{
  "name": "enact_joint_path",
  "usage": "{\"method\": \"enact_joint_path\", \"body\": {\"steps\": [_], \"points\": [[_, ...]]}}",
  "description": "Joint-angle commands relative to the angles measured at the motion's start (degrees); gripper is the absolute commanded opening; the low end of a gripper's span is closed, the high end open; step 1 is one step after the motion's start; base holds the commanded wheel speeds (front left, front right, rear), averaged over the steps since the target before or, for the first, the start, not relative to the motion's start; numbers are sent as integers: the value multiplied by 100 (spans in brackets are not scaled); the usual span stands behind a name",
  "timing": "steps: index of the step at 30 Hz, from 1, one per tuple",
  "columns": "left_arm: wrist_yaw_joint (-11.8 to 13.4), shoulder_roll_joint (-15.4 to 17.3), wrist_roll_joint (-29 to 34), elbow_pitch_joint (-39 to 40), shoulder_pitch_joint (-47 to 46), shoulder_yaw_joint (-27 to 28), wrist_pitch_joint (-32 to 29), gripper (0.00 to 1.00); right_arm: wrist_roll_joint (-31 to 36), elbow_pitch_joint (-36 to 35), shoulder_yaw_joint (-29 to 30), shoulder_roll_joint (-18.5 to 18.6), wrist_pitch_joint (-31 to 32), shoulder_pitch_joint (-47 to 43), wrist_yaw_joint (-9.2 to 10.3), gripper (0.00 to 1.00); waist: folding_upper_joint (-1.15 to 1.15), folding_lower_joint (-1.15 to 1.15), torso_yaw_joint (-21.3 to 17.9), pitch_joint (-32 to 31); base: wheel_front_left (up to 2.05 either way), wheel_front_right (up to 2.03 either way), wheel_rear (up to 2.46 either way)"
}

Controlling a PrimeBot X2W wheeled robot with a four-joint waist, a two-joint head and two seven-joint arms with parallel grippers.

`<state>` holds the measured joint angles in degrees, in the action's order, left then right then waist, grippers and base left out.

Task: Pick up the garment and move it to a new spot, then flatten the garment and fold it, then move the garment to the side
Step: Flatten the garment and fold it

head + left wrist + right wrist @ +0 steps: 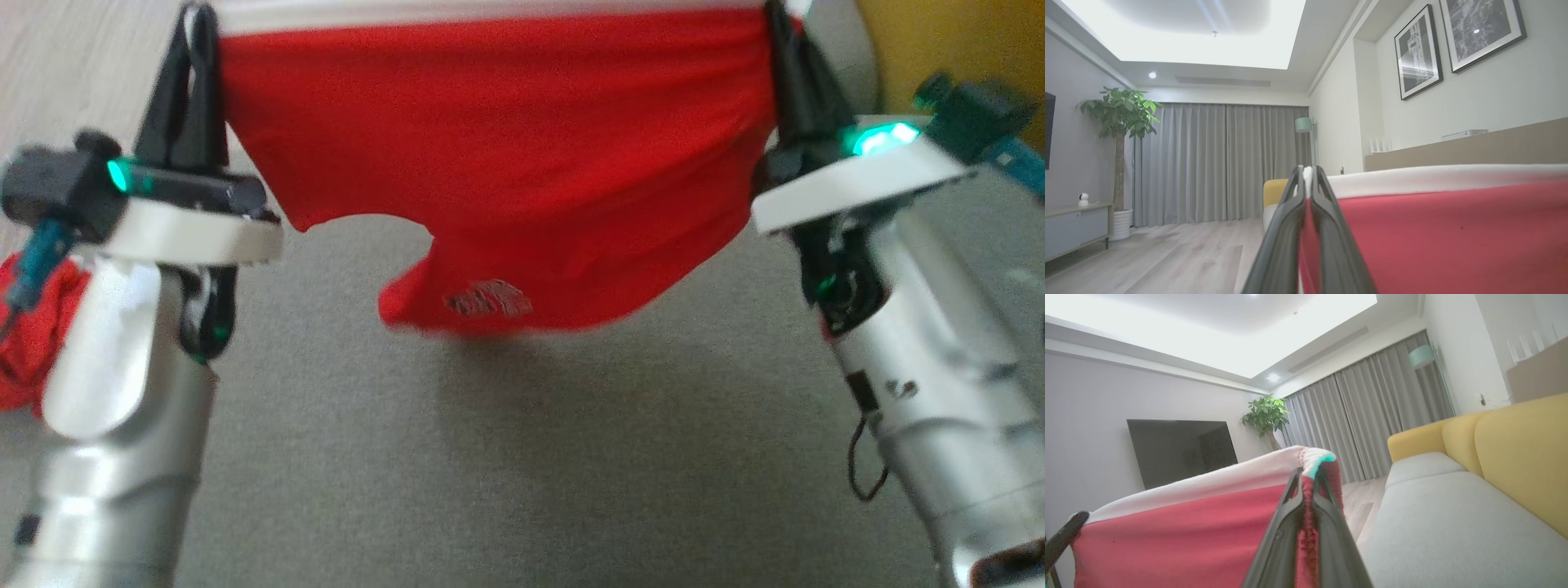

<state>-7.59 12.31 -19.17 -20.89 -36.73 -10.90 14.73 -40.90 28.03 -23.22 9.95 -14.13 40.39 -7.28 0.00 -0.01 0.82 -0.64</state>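
A red garment (506,163) with a white hem hangs stretched between my two grippers, its lower part and a logo sagging over the grey sofa seat (522,457). My left gripper (196,20) is shut on the garment's upper left corner. My right gripper (780,20) is shut on the upper right corner. In the left wrist view the dark fingers (1308,175) pinch the white hem, and the red cloth (1445,237) runs off to the right. In the right wrist view the fingers (1306,477) clamp the hem, with the cloth (1188,535) stretching left toward the other gripper's fingertip (1065,535).
Another bit of red cloth (33,327) lies behind my left forearm at the left edge. A yellow sofa back (1515,453) borders the grey seat. Wooden floor (1167,253), a potted plant (1118,122), grey curtains and a TV (1180,449) stand beyond.
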Motion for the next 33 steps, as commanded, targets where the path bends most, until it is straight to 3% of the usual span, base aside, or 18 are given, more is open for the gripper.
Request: {"method": "enact_joint_path", "body": {"steps": [1,5,10,19,22,27,33], "points": [[10,332,-6,89,-478,113,27,0,-79,-282,-6,87,20,355,-21,0,0,1,-94,-111,0,0,0],[10,519,-68,-170,-915,-56,-70,0,-168,-388,10,261,291,559,-21,0,0,1,-107,-23,0,0,0],[62,517,-54,-507,-1309,-120,-144,0,-106,-191,4,220,514,896,-21,0,0,1,-106,434,0,0,0],[527,350,376,-897,-2472,-80,11,0,625,550,-37,86,10,2258,-21,0,0,1,-19,1234,0,0,0],[640,192,499,-516,-2678,96,23,0,1028,699,1,168,-76,2610,-21,0,0,1,67,1329,0,0,0],[558,-133,666,-37,-1962,269,25,0,1405,522,373,223,-84,2129,-21,0,0,1,191,1267,0,0,0],[399,-658,587,-201,281,628,26,0,1249,576,21,295,-85,257,-21,0,0,1,174,1094,0,0,0]]}}
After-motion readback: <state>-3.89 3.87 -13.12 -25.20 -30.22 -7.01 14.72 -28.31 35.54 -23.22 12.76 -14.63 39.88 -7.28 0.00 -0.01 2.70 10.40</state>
